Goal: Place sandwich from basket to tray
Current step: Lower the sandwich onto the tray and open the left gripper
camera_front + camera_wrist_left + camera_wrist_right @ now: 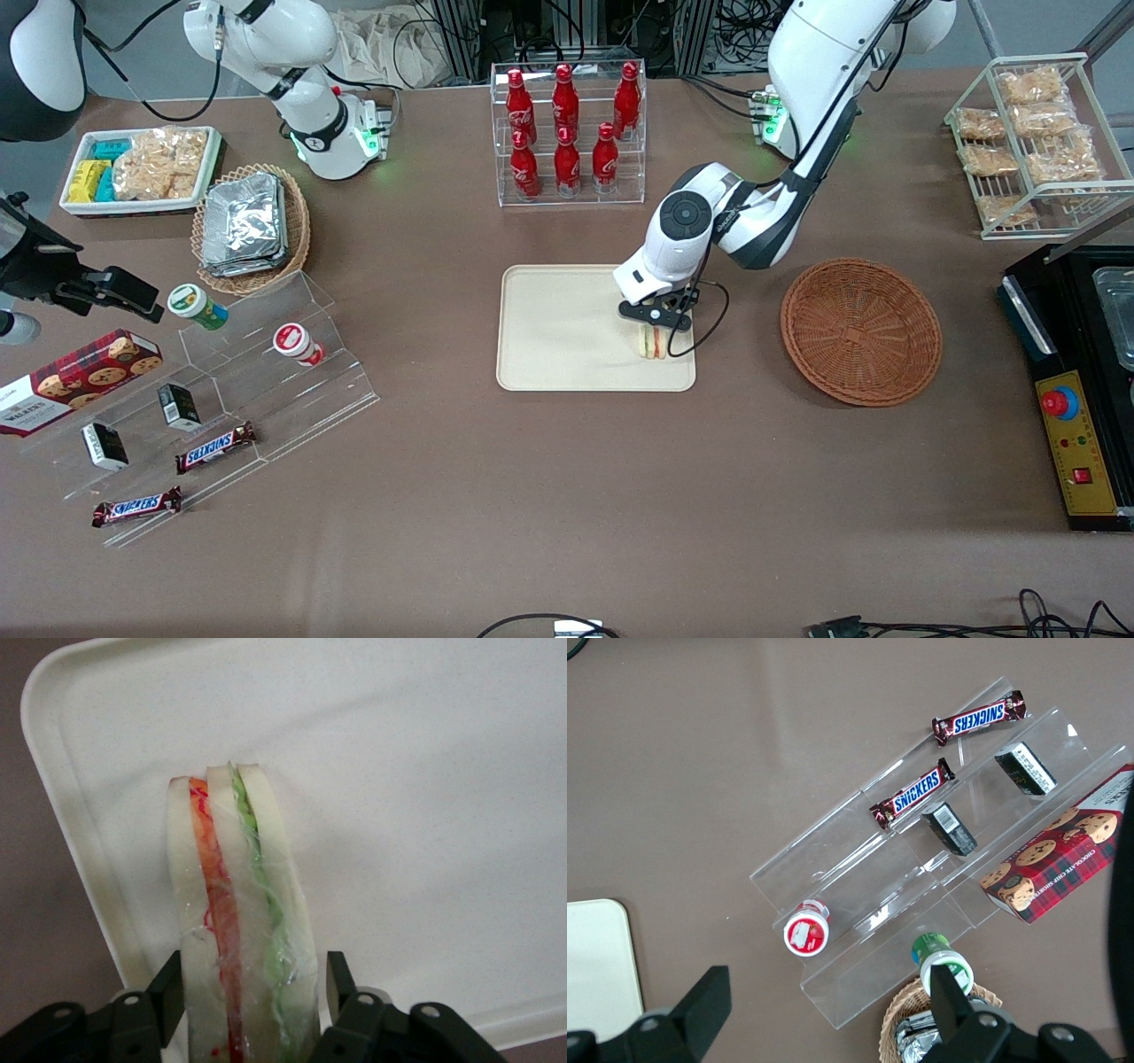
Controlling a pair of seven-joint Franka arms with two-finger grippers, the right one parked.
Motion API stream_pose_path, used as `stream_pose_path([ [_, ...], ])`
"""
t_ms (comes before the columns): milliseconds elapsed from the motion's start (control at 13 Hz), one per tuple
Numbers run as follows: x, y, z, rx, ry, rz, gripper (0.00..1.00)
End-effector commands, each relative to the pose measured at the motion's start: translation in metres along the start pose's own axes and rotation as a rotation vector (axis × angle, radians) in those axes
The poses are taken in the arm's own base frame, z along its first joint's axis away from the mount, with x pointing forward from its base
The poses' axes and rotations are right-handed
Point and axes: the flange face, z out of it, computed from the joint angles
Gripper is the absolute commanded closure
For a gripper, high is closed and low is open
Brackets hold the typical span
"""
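The sandwich (653, 345) (239, 904) stands on its edge on the cream tray (549, 328) (425, 771), close to the tray corner nearest the basket. It has pale bread with orange-red and green layers under clear wrap. My left gripper (655, 330) (255, 974) hangs right over it, with one finger on each side of the wedge. The fingers (337, 979) are open, and a thin gap shows between one of them and the wrap. The reddish-brown basket (859, 330) sits empty beside the tray, toward the working arm's end of the table.
A clear rack of red cola bottles (567, 133) stands farther from the front camera than the tray. A tan basket of foil packets (251, 229), a white snack bin (142, 168) and an acrylic shelf (221, 390) lie toward the parked arm's end. A black control box (1076, 443) and a wire snack rack (1032, 142) flank the basket.
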Motion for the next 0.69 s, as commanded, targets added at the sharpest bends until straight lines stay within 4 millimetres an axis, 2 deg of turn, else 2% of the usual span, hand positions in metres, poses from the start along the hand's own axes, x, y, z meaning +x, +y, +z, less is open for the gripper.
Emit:
stream_pose_path([
  [0,0.009,0.003,-0.011,0.004,0.029,-0.034,0.0],
  [231,0.02,-0.005,-0.042,0.006,0.064,-0.075,0.0],
  [462,0.046,-0.027,-0.082,0.039,0.067,-0.278,0.0],
  [615,0.066,-0.047,-0.108,0.035,0.111,-0.333,0.0],
])
